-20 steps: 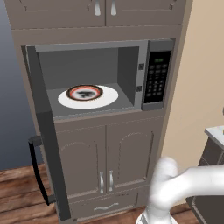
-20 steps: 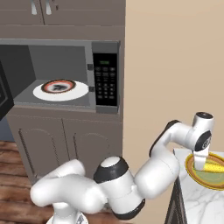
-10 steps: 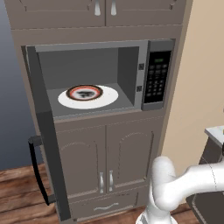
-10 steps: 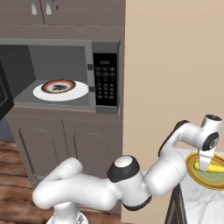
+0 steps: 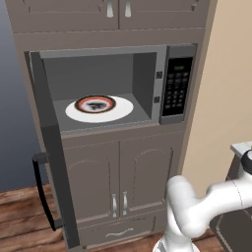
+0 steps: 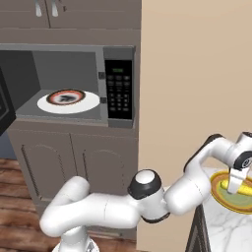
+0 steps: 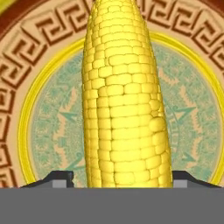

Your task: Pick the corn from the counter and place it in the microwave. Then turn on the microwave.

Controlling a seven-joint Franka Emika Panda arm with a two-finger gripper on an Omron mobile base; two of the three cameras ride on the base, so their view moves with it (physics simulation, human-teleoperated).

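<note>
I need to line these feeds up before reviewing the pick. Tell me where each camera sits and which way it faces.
Left base view: behind the arm's left, facing the open microwave; white arm at lower right.
Right base view: behind its right, facing the microwave and the counter; arm reaches to the corn.
Hand view: on the hand, looking down at the corn on a patterned plate; claw tips flank it.
Shared: both base views show the microwave's white plate.

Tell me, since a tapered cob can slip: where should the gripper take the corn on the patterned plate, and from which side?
Grip the corn across its thick middle, coming straight down from above. It lies flat on the patterned plate, its long axis running between the fingertips, so the gripper can close on its rounded flanks. The narrow end would probably slide out.
</note>
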